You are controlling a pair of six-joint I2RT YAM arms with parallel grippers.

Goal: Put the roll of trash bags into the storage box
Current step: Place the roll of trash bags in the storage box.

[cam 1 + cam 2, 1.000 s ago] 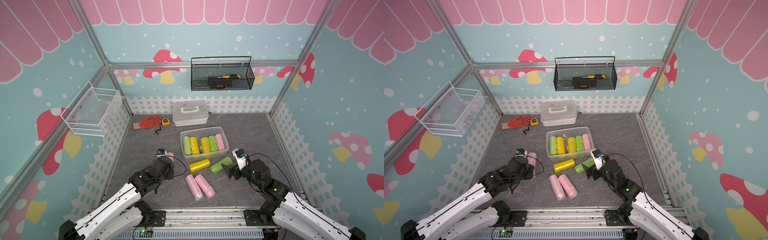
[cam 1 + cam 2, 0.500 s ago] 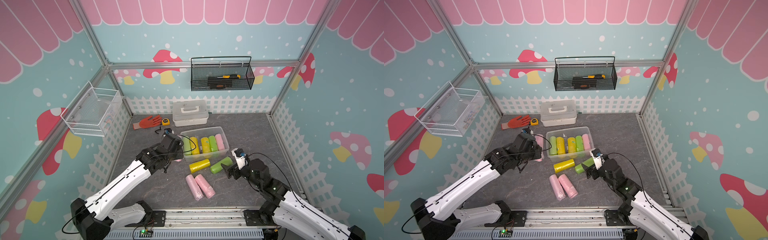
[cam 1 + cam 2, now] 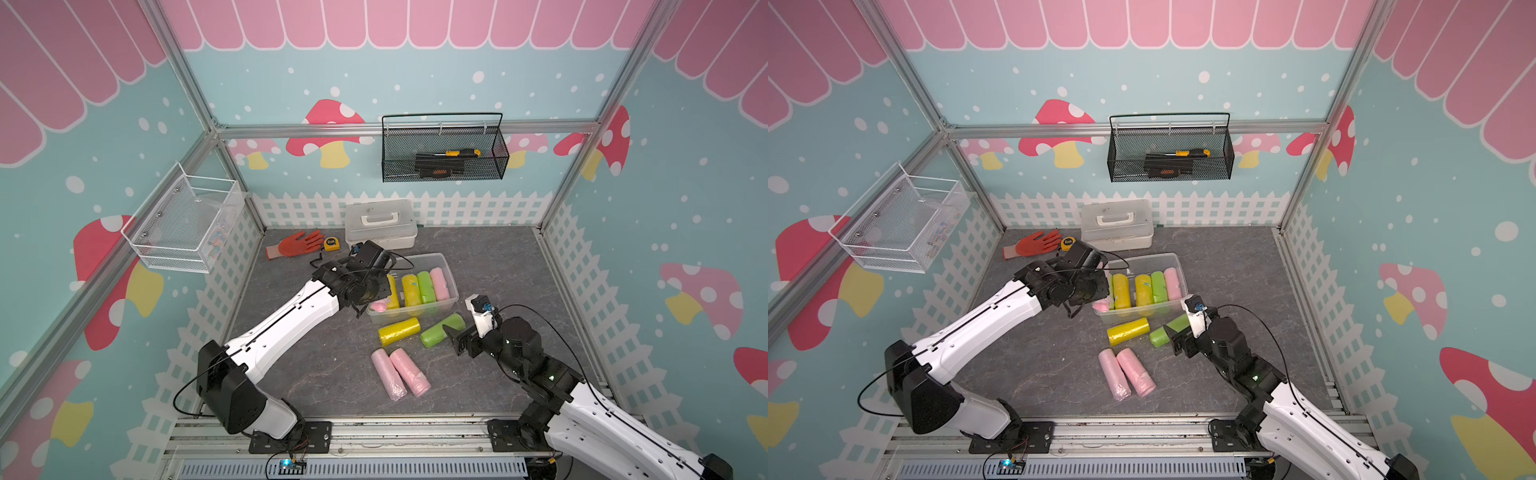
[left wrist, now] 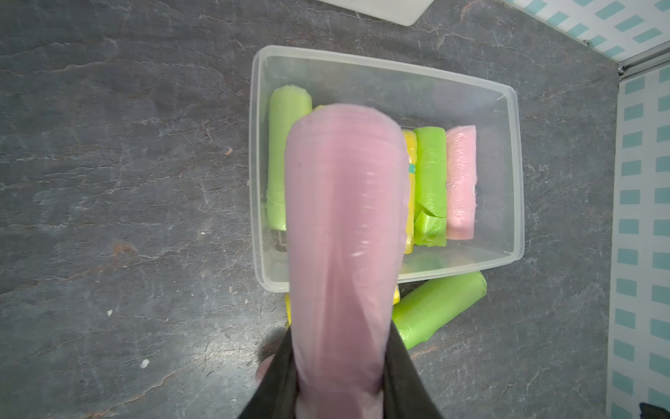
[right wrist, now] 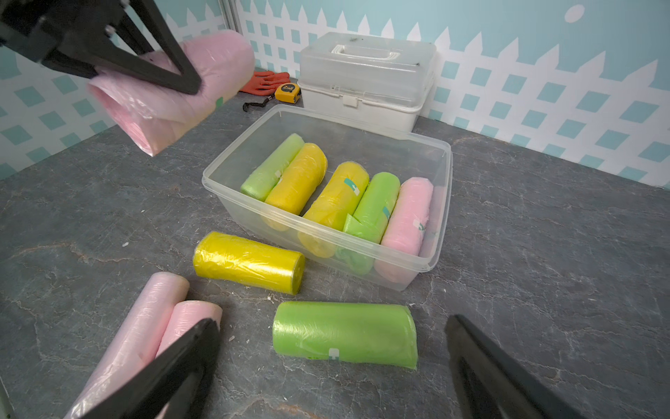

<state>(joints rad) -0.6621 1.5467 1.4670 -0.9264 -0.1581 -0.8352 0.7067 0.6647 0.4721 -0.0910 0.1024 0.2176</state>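
– So, where is the pink roll (image 4: pixel 344 235) found?
– It is held in the air over the left end of the clear box (image 4: pixel 380 90), clamped between the jaws of the left gripper (image 4: pixel 340 366). Five rolls (image 5: pixel 337 203) are already laid inside the box.
– And the right gripper (image 5: pixel 331 321)?
– Its jaws are spread wide, nothing is gripped. It is placed just before a green roll (image 5: pixel 344 333) lying on the table (image 5: pixel 544 254), beside a yellow roll (image 5: pixel 250 263) and two pink rolls (image 5: pixel 145 319).
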